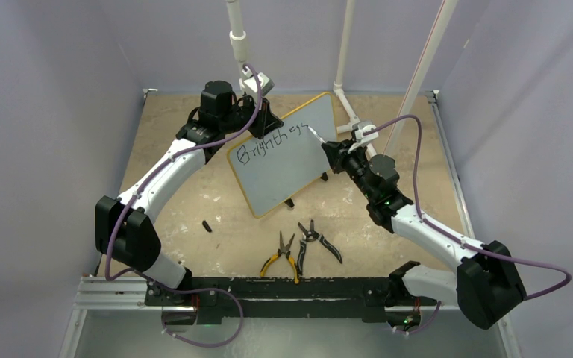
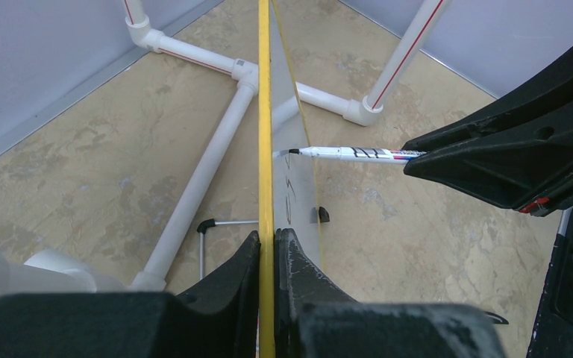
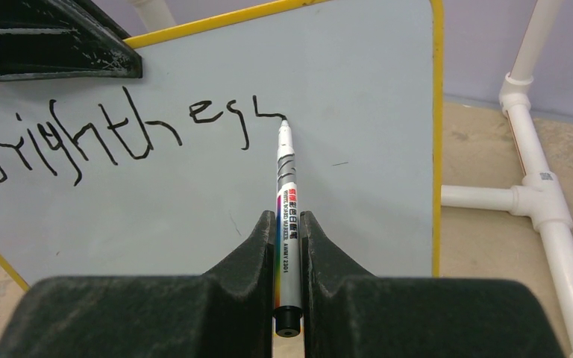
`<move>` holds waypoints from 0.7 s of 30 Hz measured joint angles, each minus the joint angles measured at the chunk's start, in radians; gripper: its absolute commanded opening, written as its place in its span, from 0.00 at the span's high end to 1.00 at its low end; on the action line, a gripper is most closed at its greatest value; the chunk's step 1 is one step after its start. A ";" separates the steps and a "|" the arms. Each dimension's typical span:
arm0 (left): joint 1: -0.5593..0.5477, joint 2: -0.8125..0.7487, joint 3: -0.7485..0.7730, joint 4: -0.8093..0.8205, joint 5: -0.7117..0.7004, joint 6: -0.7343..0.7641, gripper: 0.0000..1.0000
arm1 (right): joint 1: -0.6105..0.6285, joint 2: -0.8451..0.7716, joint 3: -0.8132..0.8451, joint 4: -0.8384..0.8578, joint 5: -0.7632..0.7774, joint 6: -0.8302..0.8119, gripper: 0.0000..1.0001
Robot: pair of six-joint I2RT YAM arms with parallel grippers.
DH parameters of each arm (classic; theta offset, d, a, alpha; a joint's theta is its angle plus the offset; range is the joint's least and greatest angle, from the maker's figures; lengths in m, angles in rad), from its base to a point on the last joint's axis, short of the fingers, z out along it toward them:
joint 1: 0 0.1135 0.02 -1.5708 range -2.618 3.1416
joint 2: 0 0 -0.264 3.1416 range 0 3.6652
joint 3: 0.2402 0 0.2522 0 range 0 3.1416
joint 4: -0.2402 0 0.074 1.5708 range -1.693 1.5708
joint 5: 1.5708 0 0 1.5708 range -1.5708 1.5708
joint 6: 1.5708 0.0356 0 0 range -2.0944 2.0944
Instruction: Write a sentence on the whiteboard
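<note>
My top camera sits high above the near edge of the table (image 1: 231,239) and looks down on all of it from far off. My left wrist camera looks close past the left claw (image 2: 268,237), along the whiteboard (image 2: 265,112) rim. My right wrist camera looks over the right claw (image 3: 287,220), very near the whiteboard face. All three see the marker (image 2: 351,154).

White arms (image 1: 160,175), black joints (image 1: 127,235), purple cables (image 1: 416,160), black left tool (image 2: 268,237)
</note>
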 measured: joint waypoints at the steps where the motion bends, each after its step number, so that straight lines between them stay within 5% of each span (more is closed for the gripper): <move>1: 0.000 0.000 0.000 0.000 0.000 0.000 1.00 | 0.000 0.000 0.000 -0.001 0.004 0.000 1.00; 21: 0.000 0.000 0.000 0.000 0.000 0.000 1.00 | 0.009 -0.019 -0.021 -0.026 -0.047 -0.001 1.00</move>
